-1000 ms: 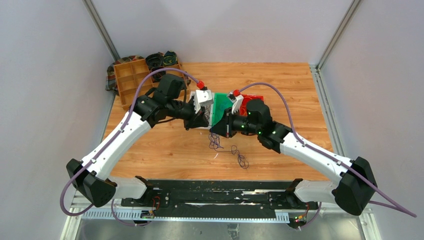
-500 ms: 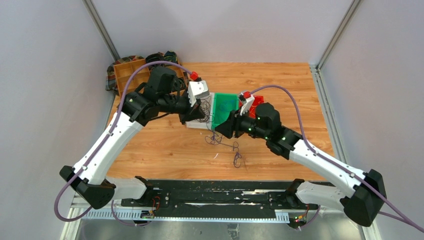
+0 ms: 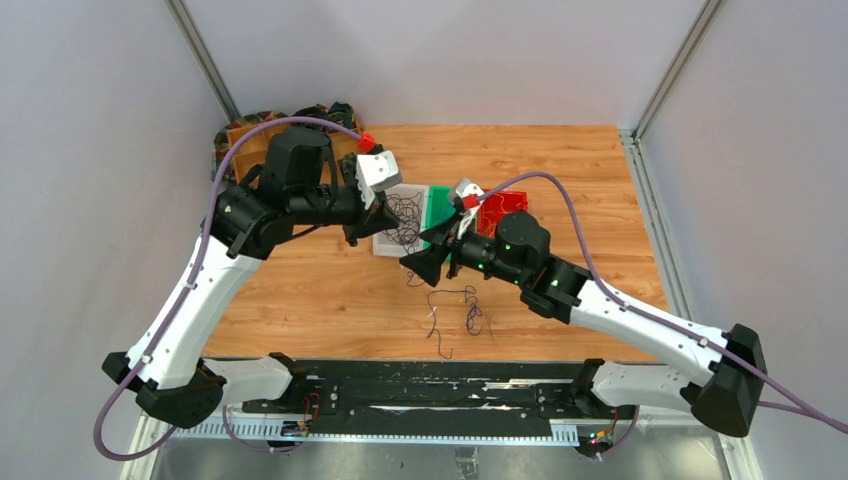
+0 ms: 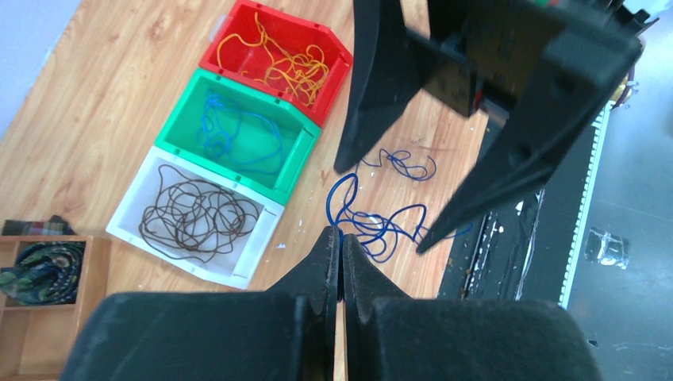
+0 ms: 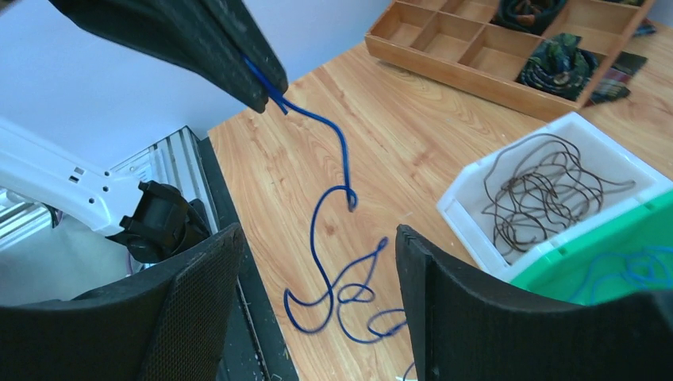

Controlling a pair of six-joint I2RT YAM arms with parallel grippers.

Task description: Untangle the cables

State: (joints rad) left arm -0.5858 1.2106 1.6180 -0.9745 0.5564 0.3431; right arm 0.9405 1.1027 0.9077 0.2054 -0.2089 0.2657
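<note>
A blue cable [image 4: 382, 228] lies in loose loops on the wooden table, also seen as the thin cable [image 3: 455, 305] in the top view. My left gripper [image 4: 341, 236] is shut on one end of it, and the cable [image 5: 337, 238] hangs from the left fingertips [image 5: 254, 79] down to the table. My right gripper [image 5: 317, 238] is open above the loops with nothing between its fingers. In the top view the left gripper [image 3: 354, 233] is raised to the left of the right gripper [image 3: 412, 268].
Three bins stand side by side: a white bin [image 4: 258, 242] with dark cables, a green bin [image 4: 295, 163] with blue cable, a red bin [image 4: 337, 75] with orange cables. A wooden divided tray [image 3: 250, 140] with dark bundles sits at the back left.
My right gripper has opened. The left gripper has closed and moved up and left with the cable end, and the blue cable has stretched out toward the front edge.
</note>
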